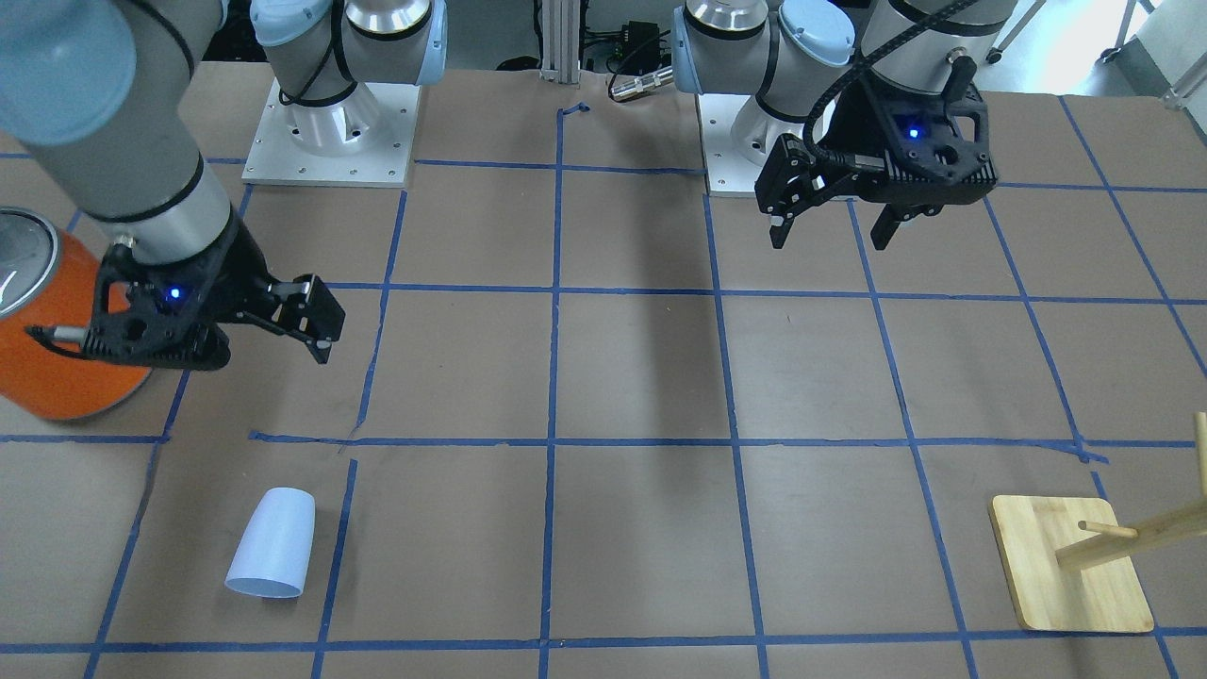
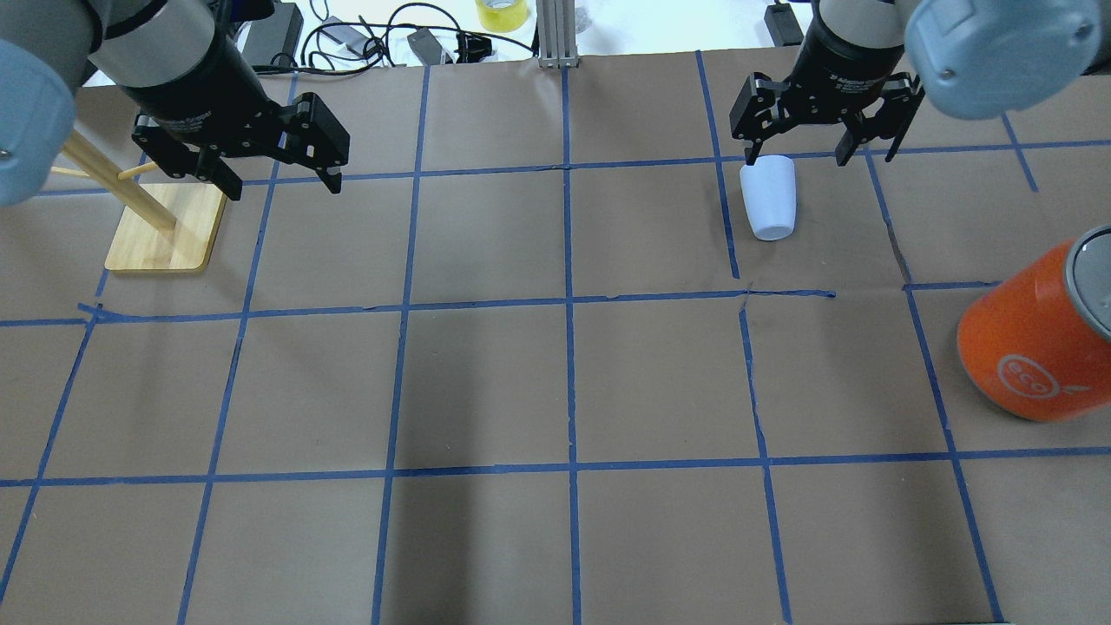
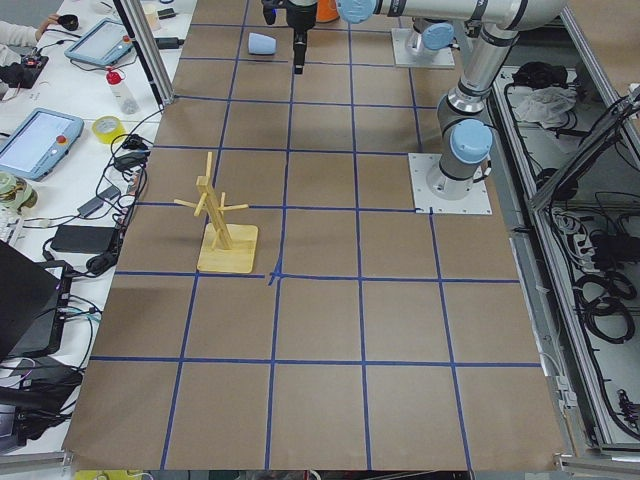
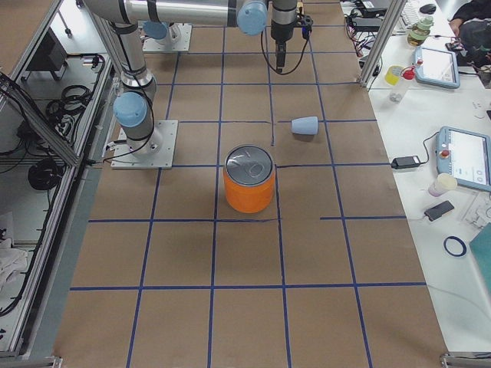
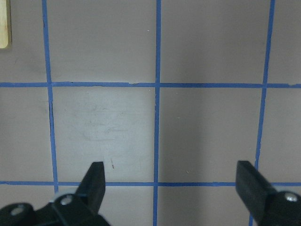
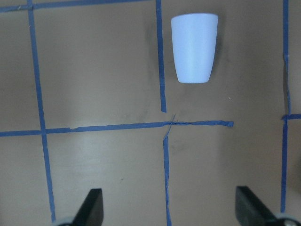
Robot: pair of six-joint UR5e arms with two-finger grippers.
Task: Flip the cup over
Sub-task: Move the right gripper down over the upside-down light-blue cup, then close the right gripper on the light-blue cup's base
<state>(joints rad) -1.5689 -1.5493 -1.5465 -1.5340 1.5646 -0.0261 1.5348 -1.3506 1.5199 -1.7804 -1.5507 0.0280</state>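
As cup [image 1: 272, 544] lies sideways, tape line [image 1: 339, 530] beside

orange can [image 1: 38, 387] cut by frame edge, wooden rack [image 1: 1047, 556] cropped at top, cup [image 1: 272, 542] interior unseen

A long table covered in brown paper [image 2: 486, 391] carries a grid of blue tape lines [image 2: 570, 382], with a few strips torn or lying slightly crooked. Toward one end a large orange can [image 4: 248, 195] stands upright, with a silver top and a white round logo on its side. Well apart from it, toward the other end, stands a pale wooden peg stand [image 3: 213, 205], an upright post with short pegs angled off it, on a flat square base [image 2: 187, 247]. Beyond the table's far edge lie black cables [image 2: 382, 39], a roll of yellow tape [image 2: 502, 13] and two tablet-like control pads [image 4: 468, 157].
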